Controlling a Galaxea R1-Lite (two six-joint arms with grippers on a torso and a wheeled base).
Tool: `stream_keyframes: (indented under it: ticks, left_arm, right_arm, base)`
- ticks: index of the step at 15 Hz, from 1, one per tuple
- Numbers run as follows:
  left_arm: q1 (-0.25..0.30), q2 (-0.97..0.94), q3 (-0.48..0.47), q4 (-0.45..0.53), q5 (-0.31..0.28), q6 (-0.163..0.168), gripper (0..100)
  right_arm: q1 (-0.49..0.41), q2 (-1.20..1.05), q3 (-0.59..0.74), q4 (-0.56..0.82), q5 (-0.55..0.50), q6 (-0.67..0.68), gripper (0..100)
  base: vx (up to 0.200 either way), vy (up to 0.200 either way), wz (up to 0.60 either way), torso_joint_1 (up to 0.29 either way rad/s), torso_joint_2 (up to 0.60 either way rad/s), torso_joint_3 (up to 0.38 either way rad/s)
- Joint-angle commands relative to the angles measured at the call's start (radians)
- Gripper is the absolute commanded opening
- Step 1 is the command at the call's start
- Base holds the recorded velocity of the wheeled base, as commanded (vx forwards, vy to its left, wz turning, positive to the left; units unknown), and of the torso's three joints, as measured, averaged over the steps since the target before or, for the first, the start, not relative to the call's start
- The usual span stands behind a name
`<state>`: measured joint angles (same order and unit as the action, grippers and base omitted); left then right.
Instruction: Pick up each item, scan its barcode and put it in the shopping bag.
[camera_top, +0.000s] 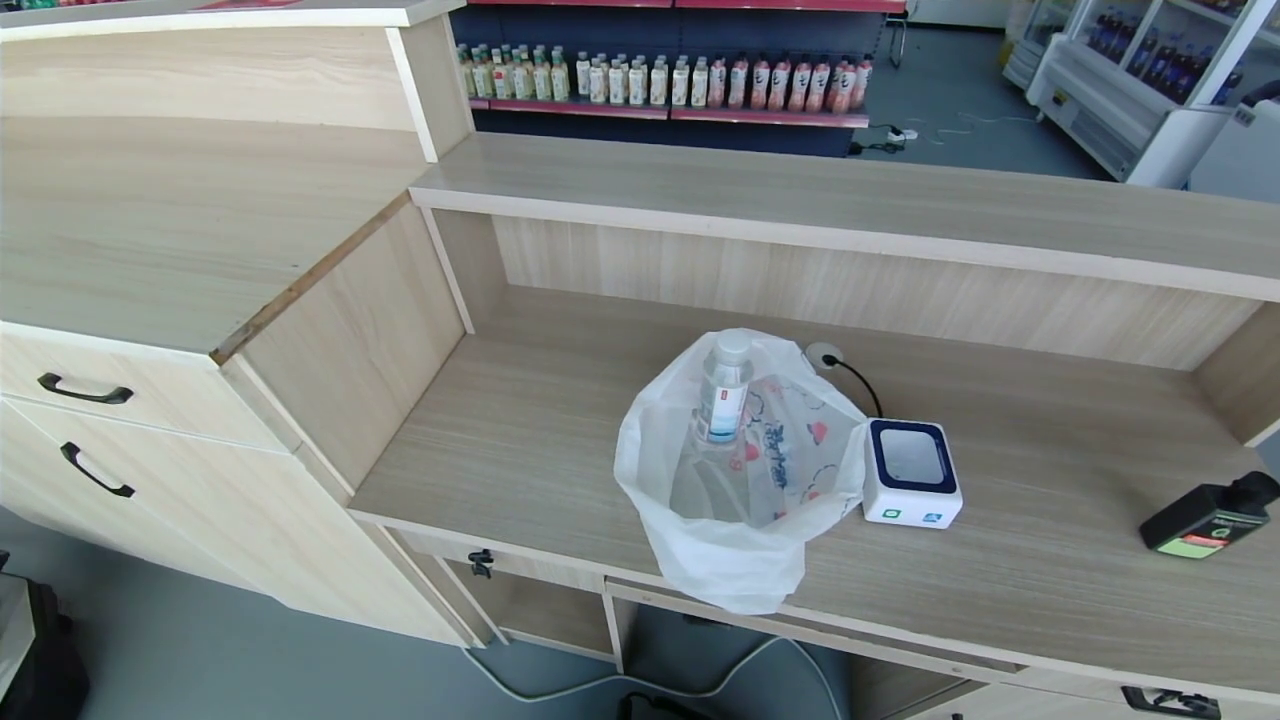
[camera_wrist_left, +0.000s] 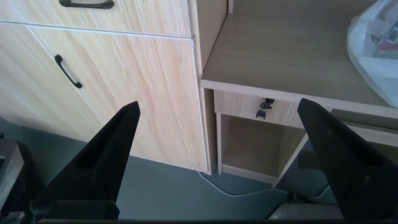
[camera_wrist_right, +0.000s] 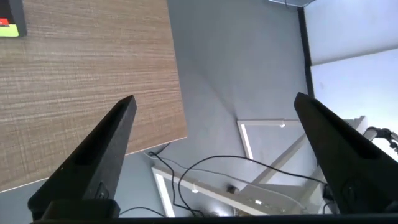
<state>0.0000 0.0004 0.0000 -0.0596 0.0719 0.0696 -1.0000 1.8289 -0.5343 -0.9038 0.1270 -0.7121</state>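
Currently the black plastic bottle with green-red label (camera_top: 1210, 515) is lying at the head view's lower right, probably rigid, slick and light; gripping across its body seems wisest. The left gripper (camera_wrist_left: 219, 104) and right gripper (camera_wrist_right: 215, 98) are hanging spread, empty.

We're in shop, at checkout. Beyond wooden surface (camera_top: 1050, 540) we see shelf (camera_top: 680, 112) lined with bottled drinks (camera_top: 660, 82), and glass-fronted cooler (camera_top: 1120, 100) off to right. On surface, barcode scanner (camera_top: 911, 472) sits touching white plastic shopping bag (camera_top: 700, 560).
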Motion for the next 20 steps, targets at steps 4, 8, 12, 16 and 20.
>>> stream_keyframes:
  ticks: [4, 8, 12, 16, 20]
  left_arm:
    - [0.0, 0.0, 0.0, 0.0, 0.0, -0.001, 100]
    - [0.0, 0.0, 0.0, 0.0, 0.0, -0.001, 100]
    - [0.0, 0.0, 0.0, 0.0, 0.0, -0.001, 100]
    - [0.0, 0.0, 0.0, 0.0, 0.0, -0.001, 100]
    - [0.0, 0.0, 0.0, 0.0, 0.0, -0.001, 100]
  right_arm:
    - [0.126, 0.145, -0.064, -0.024, 0.006, 0.146, 100]
    - [0.196, 0.173, -0.118, -0.029, 0.006, 0.164, 100]
    - [0.258, 0.19, -0.121, -0.03, 0.006, 0.166, 100]
    - [0.31, 0.211, -0.156, -0.03, 0.006, 0.192, 100]
    - [0.333, 0.217, -0.171, -0.029, 0.006, 0.195, 100]
  base:
    - [0.0, 0.0, 0.0, 0.0, 0.0, 0.0]
    - [0.0, 0.0, 0.0, 0.0, 0.0, 0.0]
    - [0.0, 0.0, 0.0, 0.0, 0.0, 0.0]
    - [0.0, 0.0, 0.0, 0.0, 0.0, 0.0]
    - [0.0, 0.0, 0.0, 0.0, 0.0, 0.0]
